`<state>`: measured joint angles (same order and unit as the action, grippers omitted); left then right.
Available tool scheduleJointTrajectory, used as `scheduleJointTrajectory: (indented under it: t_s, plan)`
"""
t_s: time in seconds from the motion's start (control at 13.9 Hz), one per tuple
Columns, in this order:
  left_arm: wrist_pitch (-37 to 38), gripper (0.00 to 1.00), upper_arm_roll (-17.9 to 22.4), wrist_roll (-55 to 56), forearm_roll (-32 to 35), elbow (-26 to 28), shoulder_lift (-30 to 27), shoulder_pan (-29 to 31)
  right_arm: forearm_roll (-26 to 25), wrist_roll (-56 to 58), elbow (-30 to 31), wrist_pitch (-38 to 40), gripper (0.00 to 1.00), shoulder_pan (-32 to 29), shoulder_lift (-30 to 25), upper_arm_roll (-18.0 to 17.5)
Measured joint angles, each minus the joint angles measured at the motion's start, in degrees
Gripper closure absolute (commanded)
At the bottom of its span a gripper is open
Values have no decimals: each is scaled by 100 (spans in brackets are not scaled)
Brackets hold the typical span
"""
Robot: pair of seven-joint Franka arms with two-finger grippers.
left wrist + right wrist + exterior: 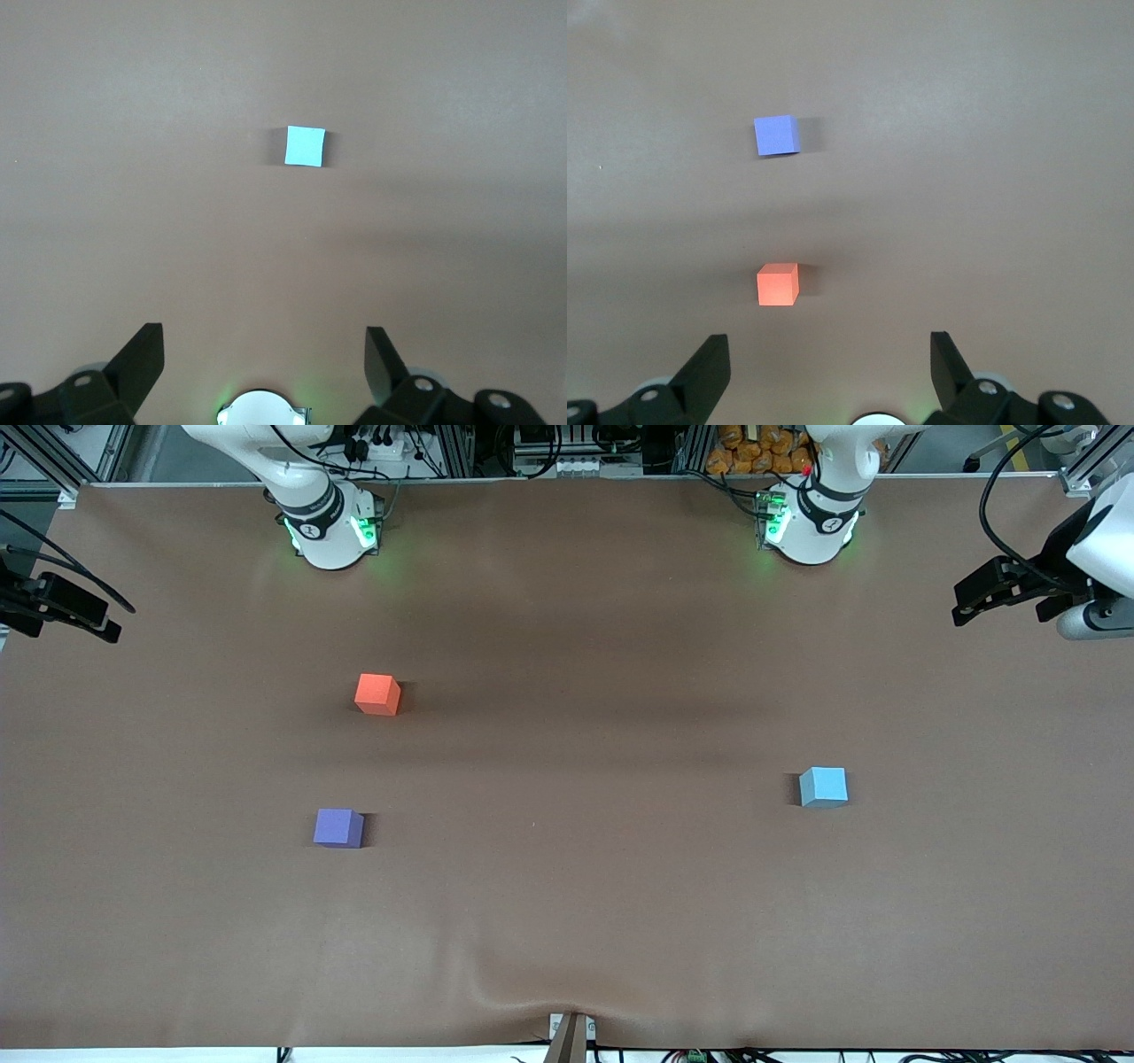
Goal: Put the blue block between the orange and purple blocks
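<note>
Blue block (pixel 824 786) sits untouched toward the left arm's end of the table (pixel 576 921), well apart from orange block (pixel 377 693) and purple block (pixel 337 827). Both grippers — left gripper (pixel 264 359), right gripper (pixel 829 359) — hang high, fingers spread, empty. I judge the risk a careless placement nudging either neighbour.

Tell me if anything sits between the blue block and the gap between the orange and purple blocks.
Nothing visible does. Only bare table lies between the blue block and the gap between the orange block and purple block. Both pincers are off at the table's ends.
</note>
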<state>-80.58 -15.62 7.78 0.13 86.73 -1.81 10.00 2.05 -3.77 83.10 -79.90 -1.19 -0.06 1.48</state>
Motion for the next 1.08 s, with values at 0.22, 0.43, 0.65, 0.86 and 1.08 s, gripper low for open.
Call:
scheduleJointTrajectory:
  t_s: [0.22, 0.43, 0.65, 0.86, 1.08]
  plan:
    - [-187, 0, 1, 5, 0, 58, 116, 0, 0, 0, 0, 0, 0, -2, 0, 0]
    - [-600, 0, -1, 6, 0, 287, 249, 0, 0, 0, 0, 1, 0, -4, 0, 0]
    - [-1081, 0, -3, 6, 0, 637, 361, -2, 0, 0, 0, 2, 0, -5, 0, 0]
    - [-1519, 0, -11, 6, 0, 962, 496, -13, 0, 0, 0, 3, 0, -6, 0, 0]
    - [-2102, 0, -18, 6, 0, 1388, 671, -20, 0, 0, 0, 5, 0, -7, 0, 0]
